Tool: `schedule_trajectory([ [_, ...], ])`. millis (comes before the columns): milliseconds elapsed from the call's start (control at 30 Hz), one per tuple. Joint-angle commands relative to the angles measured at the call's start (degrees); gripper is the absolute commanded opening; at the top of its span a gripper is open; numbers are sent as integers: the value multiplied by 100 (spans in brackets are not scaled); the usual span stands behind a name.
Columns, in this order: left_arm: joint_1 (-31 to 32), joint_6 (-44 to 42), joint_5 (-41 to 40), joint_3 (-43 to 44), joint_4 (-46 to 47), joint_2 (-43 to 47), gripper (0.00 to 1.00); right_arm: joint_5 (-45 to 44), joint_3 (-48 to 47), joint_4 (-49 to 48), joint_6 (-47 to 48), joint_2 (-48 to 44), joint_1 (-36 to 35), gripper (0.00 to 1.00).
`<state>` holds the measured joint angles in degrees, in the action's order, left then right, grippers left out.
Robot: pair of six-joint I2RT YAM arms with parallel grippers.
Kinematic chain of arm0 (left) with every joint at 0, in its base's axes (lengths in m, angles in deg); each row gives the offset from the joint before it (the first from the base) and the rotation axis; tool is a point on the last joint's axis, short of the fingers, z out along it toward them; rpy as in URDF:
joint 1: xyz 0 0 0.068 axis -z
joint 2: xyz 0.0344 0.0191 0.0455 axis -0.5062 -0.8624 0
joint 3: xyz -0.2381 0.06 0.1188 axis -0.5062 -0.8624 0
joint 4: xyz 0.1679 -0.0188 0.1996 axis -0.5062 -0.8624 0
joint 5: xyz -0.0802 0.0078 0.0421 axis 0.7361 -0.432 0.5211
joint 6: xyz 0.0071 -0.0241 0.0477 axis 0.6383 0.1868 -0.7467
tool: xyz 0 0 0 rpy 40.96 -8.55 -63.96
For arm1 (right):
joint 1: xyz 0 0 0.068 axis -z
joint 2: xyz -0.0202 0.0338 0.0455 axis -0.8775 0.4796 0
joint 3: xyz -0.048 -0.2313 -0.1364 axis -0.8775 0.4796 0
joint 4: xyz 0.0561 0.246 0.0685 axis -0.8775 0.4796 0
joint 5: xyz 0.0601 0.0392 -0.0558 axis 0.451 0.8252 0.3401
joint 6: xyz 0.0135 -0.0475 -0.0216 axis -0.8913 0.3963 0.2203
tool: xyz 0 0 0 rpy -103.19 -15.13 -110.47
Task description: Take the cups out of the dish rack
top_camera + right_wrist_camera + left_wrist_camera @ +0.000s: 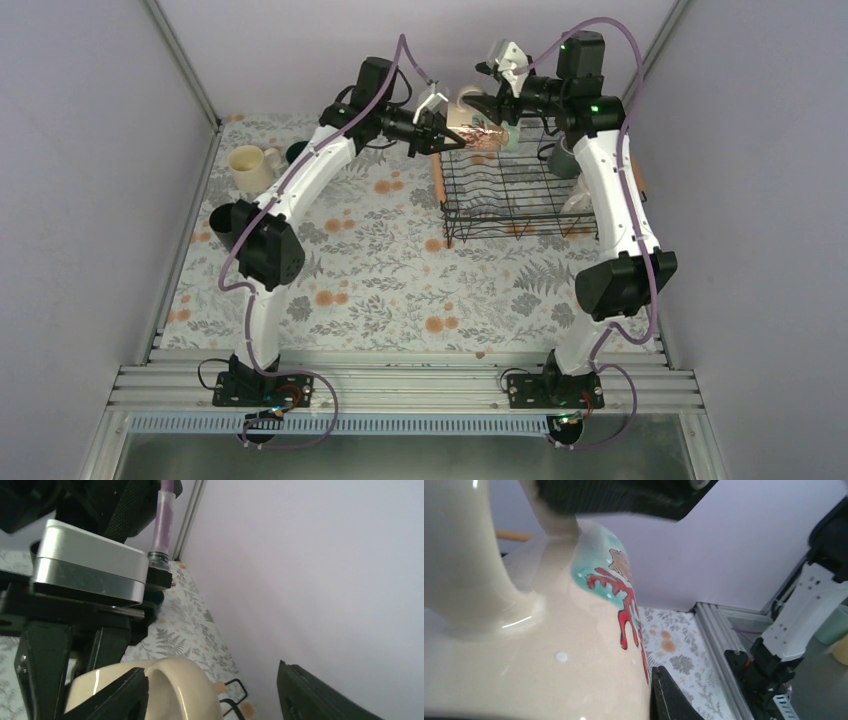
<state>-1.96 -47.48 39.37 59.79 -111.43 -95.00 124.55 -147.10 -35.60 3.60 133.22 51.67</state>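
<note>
Saw only part of the patterned mug (549, 645), cropped at left and bottom edges; from the right wrist, just its cut-off handle and part of its body. Could not identify the cup (560, 158) half hidden behind the right arm (605, 180).

Black wire dish rack (500, 190) with wooden bar handles: on floral-print table (400, 290), right of centre.

White red-patterned mug (478, 131): in the air over the rack's far-left corner. Left gripper (437, 128) clamped on it from the left. Right gripper (212, 672) at its far-right side, fingers spread either side of its handle.

Cream mug (250, 168): on table, far left. Black mug (225, 222): in front of it. Dark green mug (297, 152): just right of the cream mug.
</note>
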Motion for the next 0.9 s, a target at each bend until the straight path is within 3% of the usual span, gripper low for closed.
schedule_trajectory([
  [0, -204, -1199, -547, 775, -974, 378, 2, -418, -474, 719, 466, 176, -20, 79],
  [33, -250, -1371, -720, 904, -1199, 385, 2, -485, -563, 970, 630, 238, -15, 95],
  [100, -349, -1744, -1099, 1067, -1709, 432, 2, -706, -565, 1225, 787, 264, 10, 100],
  [267, -664, -2859, -2059, 1196, -2908, 765, 2, -1240, -412, 1633, 1169, 271, 249, 100],
  [433, -801, -4169, -3786, 772, -4099, 1333, 2, -1863, -1027, 2541, 1605, 775, 534, 100],
  [700, -1267, -4953, -5275, -1196, -4361, 2367, 2, -3362, -1553, 3506, 2546, 1727, 845, 99],
  [867, -1412, -5140, -5933, -2391, -4072, 2834, 3, -3916, -1525, 3701, 3015, 2226, 887, 92],
])
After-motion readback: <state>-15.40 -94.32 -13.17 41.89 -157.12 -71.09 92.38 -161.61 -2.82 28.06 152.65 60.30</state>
